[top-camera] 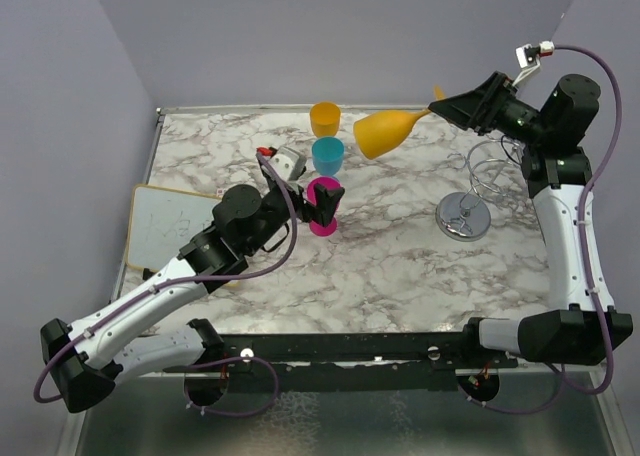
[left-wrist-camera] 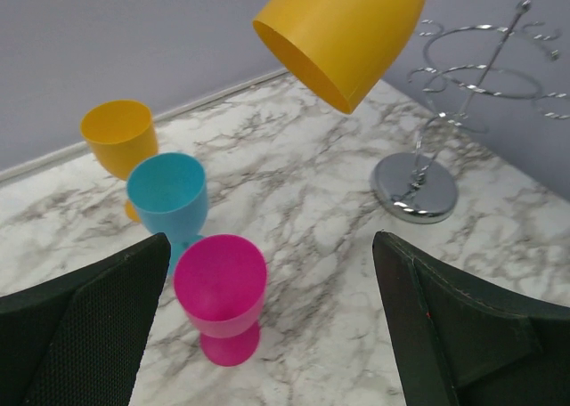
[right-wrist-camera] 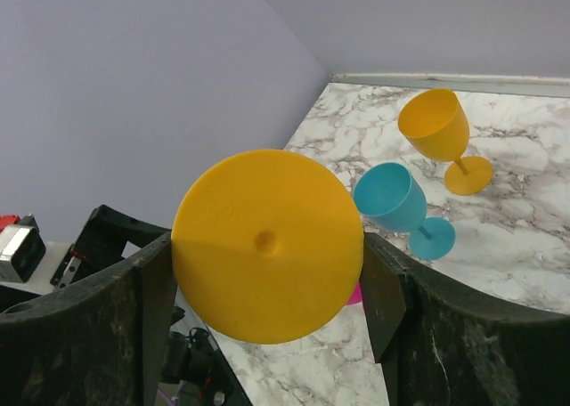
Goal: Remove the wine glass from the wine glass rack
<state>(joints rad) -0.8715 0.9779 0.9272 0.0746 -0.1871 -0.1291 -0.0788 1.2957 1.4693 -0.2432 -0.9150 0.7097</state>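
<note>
The wine glass (top-camera: 385,131), yellow-orange, is hanging in the air off the wine glass rack (top-camera: 463,216). It is lying nearly level, with its mouth facing left and slightly down. My right claw (top-camera: 445,104) is pinching it by the round foot. In the right wrist view the disc is sitting between my two fingers (right-wrist-camera: 151,290), with its edge touching one on each side. The bowl is pointing away from me, toward the left arm.

The rack is standing upright on its disc base on the right part of the marble table (top-camera: 400,266). It is below and to the right of the held glass, apart from it. Its wire arms are carrying nothing that I can make out.

Three more glasses are standing upright in a short row left of the held bowl: a yellow glass (top-camera: 325,118) farthest back, a blue glass (top-camera: 328,156) in the middle and a pink glass (top-camera: 324,221) nearest.

My left claw (top-camera: 322,204) is hovering at the pink glass with its fingers spread wide, gripping nothing. In the left wrist view the pink glass is showing between the two fingertips without touching either.

A white board (top-camera: 165,221) is lying flat at the table's left edge, partly under my left arm.
</note>
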